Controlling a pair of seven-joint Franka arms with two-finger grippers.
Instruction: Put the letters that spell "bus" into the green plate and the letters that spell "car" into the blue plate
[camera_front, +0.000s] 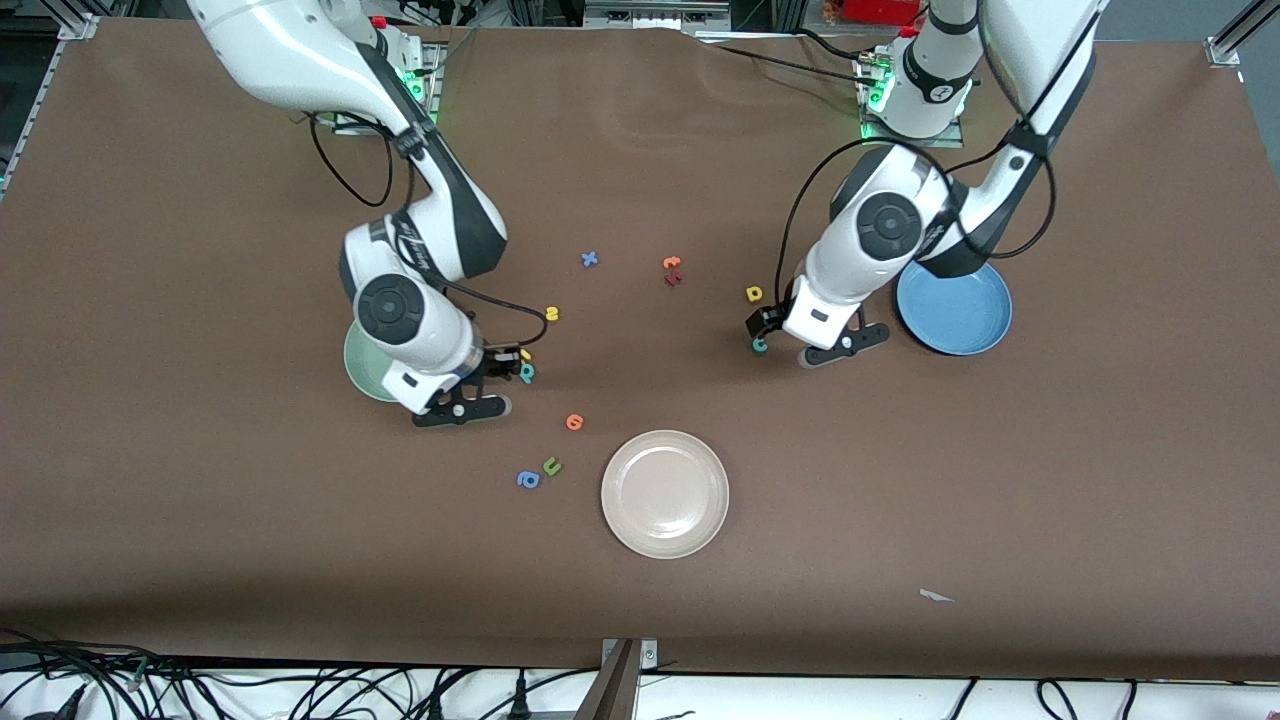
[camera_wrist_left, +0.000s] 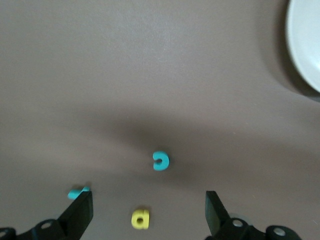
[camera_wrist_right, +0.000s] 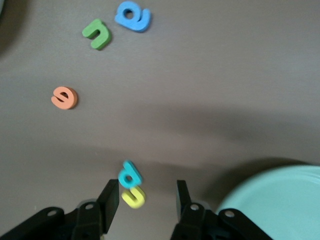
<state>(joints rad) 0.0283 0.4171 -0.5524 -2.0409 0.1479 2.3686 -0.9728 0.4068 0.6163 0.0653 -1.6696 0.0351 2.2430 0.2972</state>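
My right gripper (camera_wrist_right: 145, 199) is low over the table beside the green plate (camera_wrist_right: 280, 205), open, with its jaws partly drawn in. The yellow "u" (camera_wrist_right: 133, 197) lies on the table below its fingers, and the teal "b" (camera_wrist_right: 129, 174) touches it. The yellow "s" (camera_front: 551, 313) lies farther from the front camera. My left gripper (camera_wrist_left: 147, 212) stands wide open over the yellow "a" (camera_wrist_left: 140, 219), with the teal "c" (camera_wrist_left: 160, 161) ahead and the teal "r" (camera_wrist_left: 78, 192) by one finger. The blue plate (camera_front: 955, 305) lies beside that arm.
A cream plate (camera_front: 665, 493) sits nearer the front camera, mid-table. Near it lie an orange letter (camera_front: 574, 422), a green "u" (camera_front: 551, 466) and a blue "a" (camera_front: 527, 480). A blue cross (camera_front: 590, 259) and orange and dark red letters (camera_front: 672, 270) lie toward the bases.
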